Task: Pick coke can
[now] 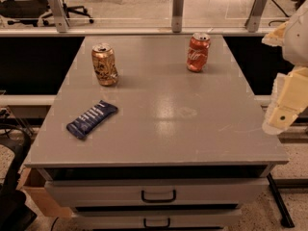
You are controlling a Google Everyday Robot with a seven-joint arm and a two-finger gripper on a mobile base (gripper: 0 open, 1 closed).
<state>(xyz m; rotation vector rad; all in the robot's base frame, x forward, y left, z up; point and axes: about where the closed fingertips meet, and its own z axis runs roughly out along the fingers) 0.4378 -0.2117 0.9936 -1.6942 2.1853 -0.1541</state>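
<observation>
On the left of the bench [159, 134], the gold-brown can [104, 64] could be taken by mistake, being alike in size; the dented coke can [198, 52], upright at the far right, could be toppled if clipped by the gripper [272, 81], seen open and empty beyond the right edge.

Dented red coke can [198, 52] stands upright far right on table [159, 124], gripper [284, 88] beyond edge.
</observation>
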